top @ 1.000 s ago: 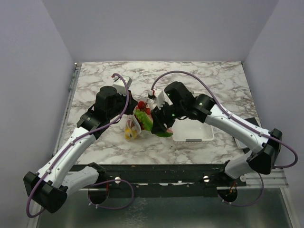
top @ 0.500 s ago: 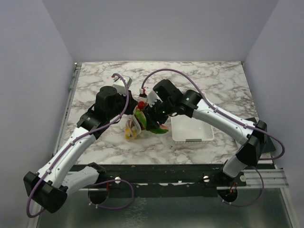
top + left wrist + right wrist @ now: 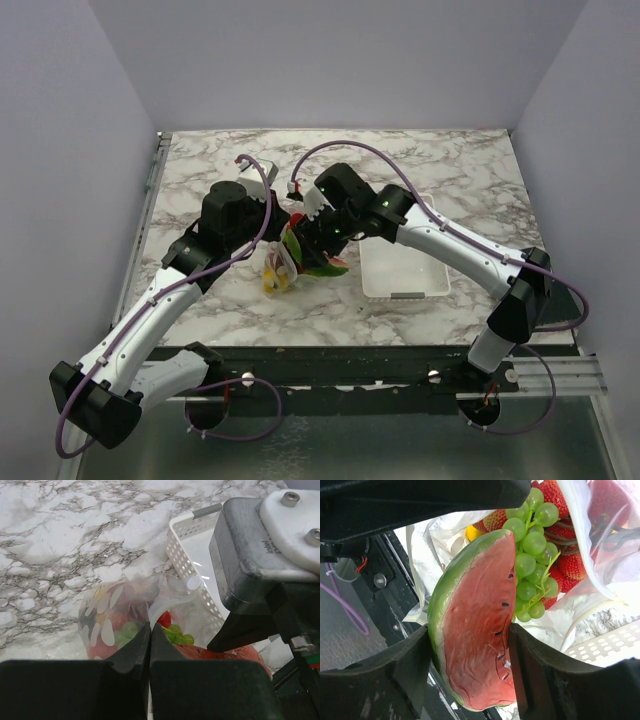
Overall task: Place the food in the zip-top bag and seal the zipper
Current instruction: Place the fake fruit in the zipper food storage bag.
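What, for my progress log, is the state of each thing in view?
Bag, open, edge pinched by left fingers.
Watermelon, clamped in right fingers at the bag's mouth.
Grapes, inside the bag.
Strawberries, inside the bag.
Basket, upright.

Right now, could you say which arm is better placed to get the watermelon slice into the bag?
Right. The right tool grips the watermelon slice at the mouth of the zip-top bag; the left tool pinches its edge.
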Robot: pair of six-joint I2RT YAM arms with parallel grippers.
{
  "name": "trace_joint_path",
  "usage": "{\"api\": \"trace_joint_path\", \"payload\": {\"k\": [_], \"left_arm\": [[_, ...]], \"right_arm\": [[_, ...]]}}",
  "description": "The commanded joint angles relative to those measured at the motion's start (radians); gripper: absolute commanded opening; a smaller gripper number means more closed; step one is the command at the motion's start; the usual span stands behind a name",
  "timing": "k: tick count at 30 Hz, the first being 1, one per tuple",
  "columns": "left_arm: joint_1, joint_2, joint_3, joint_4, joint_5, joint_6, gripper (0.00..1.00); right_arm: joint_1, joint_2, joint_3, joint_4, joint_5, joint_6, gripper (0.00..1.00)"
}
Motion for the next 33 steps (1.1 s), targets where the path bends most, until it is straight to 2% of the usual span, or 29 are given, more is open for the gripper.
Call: {"api": "trace_joint_path", "payload": {"k": [1, 7, 14, 25, 33], "left_arm": [[0.004, -0.015, 0.006, 0.037, -0.002, -0.003, 0.00], [0.004, -0.013, 0.006, 0.036, -0.001, -0.003, 0.00], [0.004, -0.010, 0.006, 0.036, -0.003, -0.003, 0.00], [0.004, -0.007, 0.006, 0.037, -0.002, -0.002, 0.00], [0.004, -0.009, 0.005, 0.037, -0.008, -0.003, 0.00]], "right_arm": [[0.007, 0.010, 0.022, 0.021, 0.028, 0.019, 0.63], [0.007, -0.001, 0.017, 0.039, 0.027, 0.028, 0.72], [0.007, -0.019, 0.006, 0.055, 0.043, 0.041, 0.77], [0.007, -0.217, -0.134, 0.141, 0.220, 0.152, 0.76], [0.005, -0.357, -0.258, 0.161, 0.381, 0.270, 0.68]]}}
